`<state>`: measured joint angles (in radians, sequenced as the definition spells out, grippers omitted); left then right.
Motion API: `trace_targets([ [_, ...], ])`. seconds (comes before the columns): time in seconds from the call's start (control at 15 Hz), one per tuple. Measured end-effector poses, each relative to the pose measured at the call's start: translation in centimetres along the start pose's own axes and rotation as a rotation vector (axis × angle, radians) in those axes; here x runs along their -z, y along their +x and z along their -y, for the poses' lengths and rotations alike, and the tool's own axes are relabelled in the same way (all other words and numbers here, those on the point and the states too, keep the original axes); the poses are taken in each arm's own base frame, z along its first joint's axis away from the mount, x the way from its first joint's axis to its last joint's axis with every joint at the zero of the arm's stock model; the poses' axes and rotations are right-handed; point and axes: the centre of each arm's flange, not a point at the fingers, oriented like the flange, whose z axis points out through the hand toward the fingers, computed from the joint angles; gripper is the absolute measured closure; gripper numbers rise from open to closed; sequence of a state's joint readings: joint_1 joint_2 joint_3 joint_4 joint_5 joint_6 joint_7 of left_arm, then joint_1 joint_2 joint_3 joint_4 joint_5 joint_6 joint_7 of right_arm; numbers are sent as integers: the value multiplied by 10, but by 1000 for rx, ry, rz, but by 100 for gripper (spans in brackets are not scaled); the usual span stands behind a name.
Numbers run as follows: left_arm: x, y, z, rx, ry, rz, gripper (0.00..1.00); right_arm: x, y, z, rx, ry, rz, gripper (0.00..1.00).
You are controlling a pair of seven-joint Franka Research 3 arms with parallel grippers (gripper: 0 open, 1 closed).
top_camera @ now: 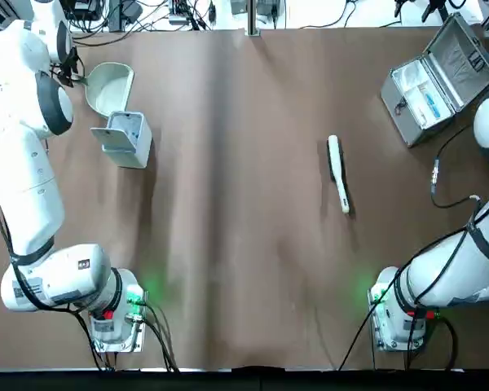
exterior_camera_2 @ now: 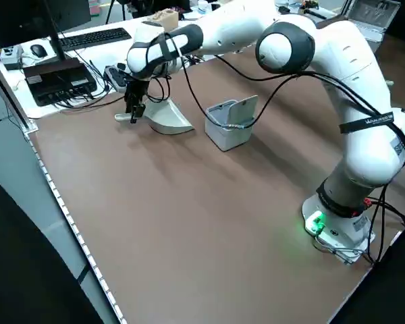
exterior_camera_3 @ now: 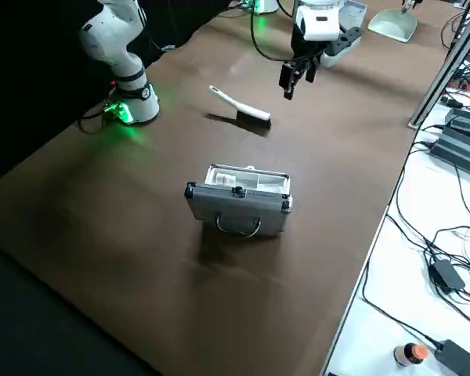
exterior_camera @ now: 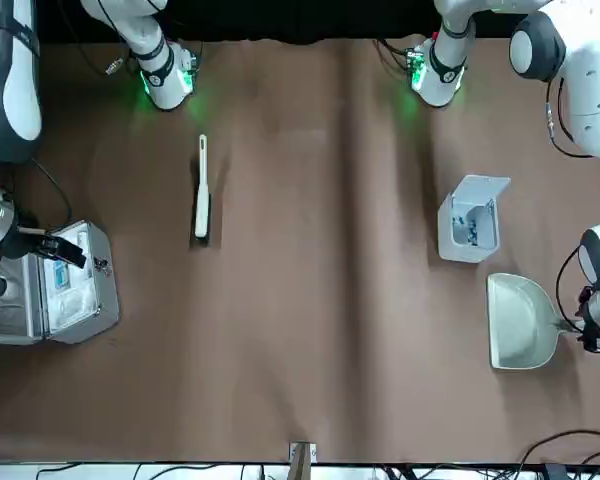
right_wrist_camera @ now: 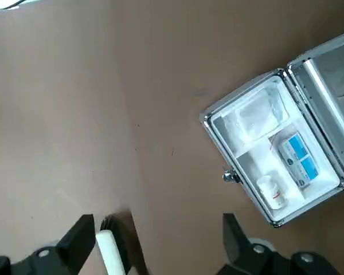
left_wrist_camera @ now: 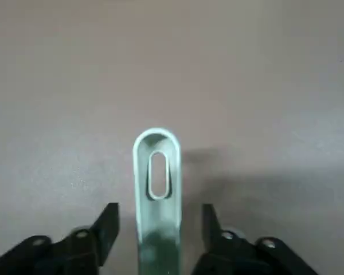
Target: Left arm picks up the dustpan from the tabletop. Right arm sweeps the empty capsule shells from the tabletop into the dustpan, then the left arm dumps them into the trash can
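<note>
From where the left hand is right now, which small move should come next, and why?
Probably open the left hand further and back it away. Its fingers stand open on both sides of the dustpan's handle, with a gap on each side, so backing away should leave it on the table.

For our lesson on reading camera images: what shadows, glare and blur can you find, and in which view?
Top view: the brush casts a dark shadow; green glow lies by both arm bases. Left wrist view: fingers dark and soft-edged, dustpan handle shadowed low down, pale sheen on the table. Right side view: a broad dim shadow below the case.
</note>
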<state>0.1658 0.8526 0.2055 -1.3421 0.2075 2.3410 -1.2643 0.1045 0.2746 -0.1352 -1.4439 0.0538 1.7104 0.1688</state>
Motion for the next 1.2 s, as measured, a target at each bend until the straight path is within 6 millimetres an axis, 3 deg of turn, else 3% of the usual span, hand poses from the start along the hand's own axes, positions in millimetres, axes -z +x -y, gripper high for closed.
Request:
trace_targets([
  [0.2,21,8,-5,-7,-25,-11,6,2,0,1,2,1,-6,2],
  [0.33,55,19,-5,-58,-25,-12,0,3,0,4,6,2,-10,2],
  [0.4,79,25,-3,-102,-18,-8,0,4,0,6,10,3,-16,2],
  [0.47,131,31,4,-229,-20,13,0,5,0,12,19,6,-28,2],
  [0.6,180,26,15,-361,-25,42,0,7,-1,18,36,1,-32,2],
  [1.0,297,-42,33,-840,-38,169,0,21,-7,30,78,0,-55,2],
  [1.2,339,-73,42,-1072,-43,197,0,38,-15,32,85,5,-71,2],
])
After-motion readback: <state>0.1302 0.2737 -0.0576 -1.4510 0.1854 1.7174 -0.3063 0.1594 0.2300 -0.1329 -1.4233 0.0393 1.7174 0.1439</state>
